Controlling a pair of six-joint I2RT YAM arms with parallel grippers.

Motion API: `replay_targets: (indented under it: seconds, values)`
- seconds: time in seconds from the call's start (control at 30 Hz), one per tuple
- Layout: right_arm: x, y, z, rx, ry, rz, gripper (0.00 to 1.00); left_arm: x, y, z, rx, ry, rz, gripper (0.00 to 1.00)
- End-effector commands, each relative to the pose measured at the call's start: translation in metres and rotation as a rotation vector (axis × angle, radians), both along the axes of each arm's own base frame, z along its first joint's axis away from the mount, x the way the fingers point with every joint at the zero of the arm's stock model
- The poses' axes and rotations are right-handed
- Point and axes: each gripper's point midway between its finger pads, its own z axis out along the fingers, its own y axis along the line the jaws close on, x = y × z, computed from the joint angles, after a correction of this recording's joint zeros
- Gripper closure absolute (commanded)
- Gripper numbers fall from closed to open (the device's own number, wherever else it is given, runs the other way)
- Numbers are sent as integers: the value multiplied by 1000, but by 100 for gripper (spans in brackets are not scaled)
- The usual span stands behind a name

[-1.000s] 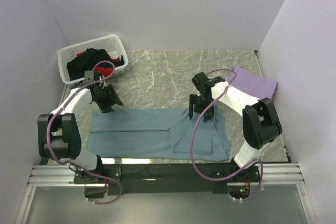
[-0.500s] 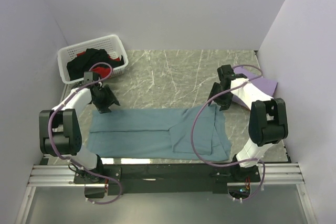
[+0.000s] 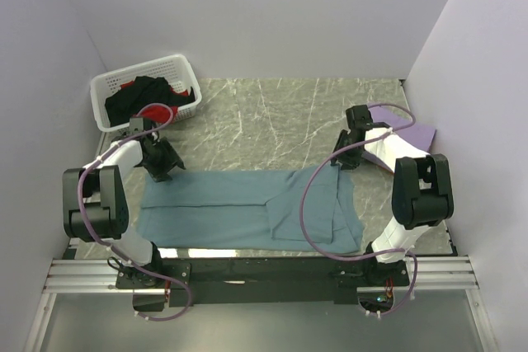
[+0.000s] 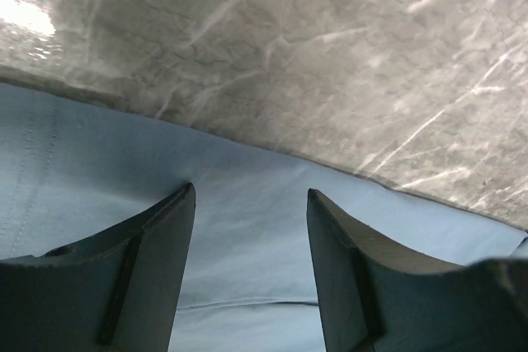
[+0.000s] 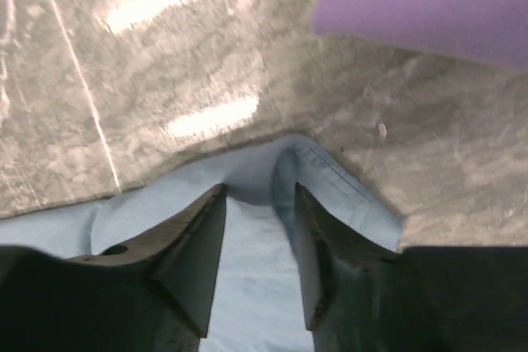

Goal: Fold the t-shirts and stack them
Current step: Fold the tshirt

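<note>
One teal t-shirt (image 3: 231, 208) lies spread flat across the near half of the table (image 3: 264, 117), long side running left to right, with a doubled panel lying over its right portion. My left hand (image 3: 161, 162) sits at the shirt's far left corner. From the wrist its two fingers (image 4: 157, 237) stand wide apart just over the cloth's far edge, with flat blue fabric showing between them and nothing gripped. My right hand (image 3: 342, 157) is at the far right corner of the same shirt. There the fingers (image 5: 194, 237) are closing on a raised fold of the hem, which bunches up between the tips, but I do not have the teal cloth pinched yet. One lavender t-shirt (image 3: 412, 131) lies folded flat near the right wall, beyond my right hand and apart from the teal one, with bare marbled table between them. One white slotted basket (image 3: 111, 80) stands in the far left corner. It holds a heap of black shirt (image 3: 136, 100) cloth with a patch of red shirt (image 3: 161, 111) at its near side — how many garments make up that heap I cannot tell. Two purple cables (image 3: 307, 204) loop along my arms, one on each.
</note>
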Motion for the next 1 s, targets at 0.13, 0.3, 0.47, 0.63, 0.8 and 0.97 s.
replay_targets:
  seconds: [0.13,0.3,0.47,0.63,0.8,0.97]
  values:
    - [15,0,-2,1,-48,-1,66,2,10,-8,4,-4,38,38]
    - [15,-2,-7,-7,-39,-2,73,1,13,-11,1,1,46,38]
    - [15,-3,-10,-10,-35,-3,82,-2,15,-13,-7,7,51,38]
    - [10,-9,-8,-41,-16,-19,100,-9,20,-18,-2,27,76,39]
    - [-2,-19,-5,-92,10,-48,100,-13,27,-18,6,30,120,40]
    - [-11,-21,-2,-95,16,-63,100,-15,29,-17,-2,23,142,40]
